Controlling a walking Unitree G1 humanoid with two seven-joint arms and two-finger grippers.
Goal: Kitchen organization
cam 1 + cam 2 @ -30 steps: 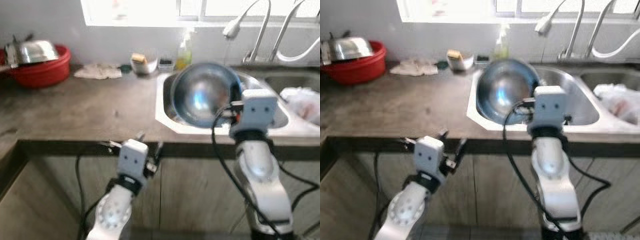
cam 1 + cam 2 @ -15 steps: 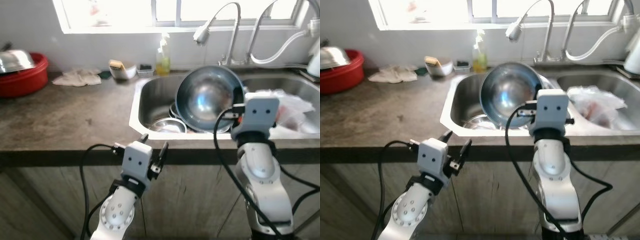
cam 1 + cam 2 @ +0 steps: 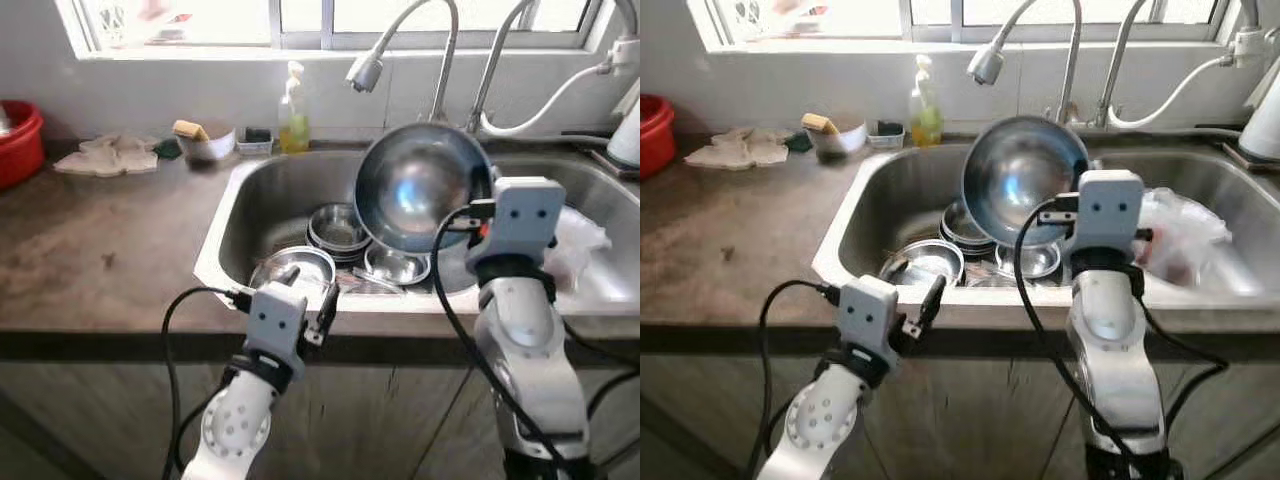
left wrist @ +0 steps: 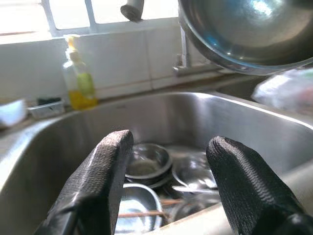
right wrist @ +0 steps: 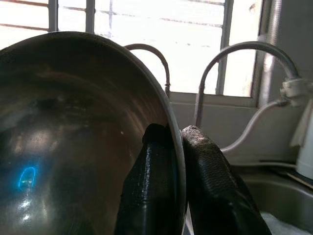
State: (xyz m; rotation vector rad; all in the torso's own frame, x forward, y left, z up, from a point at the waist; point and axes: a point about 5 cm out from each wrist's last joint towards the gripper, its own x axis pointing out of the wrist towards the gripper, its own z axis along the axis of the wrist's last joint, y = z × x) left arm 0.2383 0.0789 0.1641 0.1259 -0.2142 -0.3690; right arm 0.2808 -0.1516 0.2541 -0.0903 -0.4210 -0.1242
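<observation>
Since a second ago the view has swung toward the sink – the red basin that stood well in on the counter's left end now sits cut off at the frame's edge, so the camera has turned, while the steel bowl (image 3: 422,198) has stayed pinched in the right gripper (image 5: 177,147). That bowl is held up on edge above the sink (image 3: 225,225), its hollow facing the robot, one black finger inside the rim and the other outside, pressed together on the thin wall.

Beneath it, on the sink floor, lie smaller steel bowls (image 3: 338,226) stacked and scattered, one (image 3: 293,270) near the front wall. A plastic bag (image 3: 1180,235) lies toward the sink's right side. The curved faucet (image 3: 364,72) hangs above the bowl's left rim, and a soap bottle (image 3: 293,112) stands at the sink's back left corner.

The left gripper (image 4: 166,166) hovers at the sink's front edge, fingers spread and empty.

The step in hand looks like holding the bowl above the sink – next it likely needs a clear spot of counter to set it down, keeping the rim clear of the faucet.
</observation>
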